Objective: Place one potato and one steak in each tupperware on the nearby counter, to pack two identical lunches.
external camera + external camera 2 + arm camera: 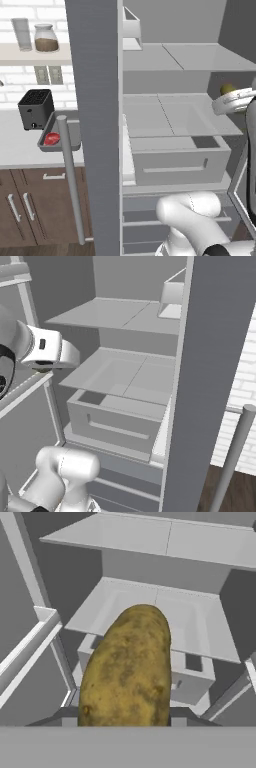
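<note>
- Grey fridge shelves (200, 57) and a pulled-out grey drawer (175, 162) were seen inside an open refrigerator, with its door (95, 125) standing edge-on between the interior and the kitchen.
- Left of the door, the pale counter (15, 145) was seen over dark brown cabinets (25, 210).
- One grey tupperware (74, 131) was seen lying on the counter just beside the black toaster (36, 108); a red steak (52, 138) was seen inside it (its right part was hidden by the door and its handle).
- A jar (46, 38) and a glass (21, 34) were seen on the wall shelf above.
- The gripper (125, 719) was seen closed on a brown potato (127, 667), which was gripped at its lower end and rose lengthwise up the hand view.
- In the left base view, the potato's tip (228, 89) was seen at the right edge, held in the air in front of the fridge shelves, well apart from the tupperware.
</note>
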Controlling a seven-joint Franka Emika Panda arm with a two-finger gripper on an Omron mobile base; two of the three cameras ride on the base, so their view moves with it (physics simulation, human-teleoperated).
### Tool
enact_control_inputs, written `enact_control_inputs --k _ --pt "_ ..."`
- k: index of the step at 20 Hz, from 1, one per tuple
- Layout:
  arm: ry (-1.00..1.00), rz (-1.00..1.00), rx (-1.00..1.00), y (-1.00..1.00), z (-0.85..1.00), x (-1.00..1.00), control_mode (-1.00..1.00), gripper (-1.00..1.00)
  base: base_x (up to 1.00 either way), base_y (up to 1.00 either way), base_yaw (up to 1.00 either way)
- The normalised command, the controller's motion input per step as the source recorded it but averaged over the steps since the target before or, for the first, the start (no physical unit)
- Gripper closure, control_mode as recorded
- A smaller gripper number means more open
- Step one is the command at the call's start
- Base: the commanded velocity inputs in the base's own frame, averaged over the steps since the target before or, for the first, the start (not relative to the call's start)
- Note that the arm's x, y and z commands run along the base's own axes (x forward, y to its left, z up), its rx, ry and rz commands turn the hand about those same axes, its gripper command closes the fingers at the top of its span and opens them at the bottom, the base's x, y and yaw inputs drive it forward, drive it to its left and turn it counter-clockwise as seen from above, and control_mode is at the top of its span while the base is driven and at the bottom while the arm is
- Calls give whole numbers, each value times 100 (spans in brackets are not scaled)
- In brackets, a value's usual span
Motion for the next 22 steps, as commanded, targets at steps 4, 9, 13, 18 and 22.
enact_control_inputs --k 4,9,13,18,22 --pt "-2 1 0 -3 0 -50 100 100 -50 -10 4" --pt "0 0 0 0 0 0 100 100 -100 -16 9" --pt "0 0 0 0 0 0 100 100 -23 19 0" --pt "0 0 0 0 0 0 100 100 0 64 0" --pt "0 0 0 0 0 0 100 100 -8 100 0"
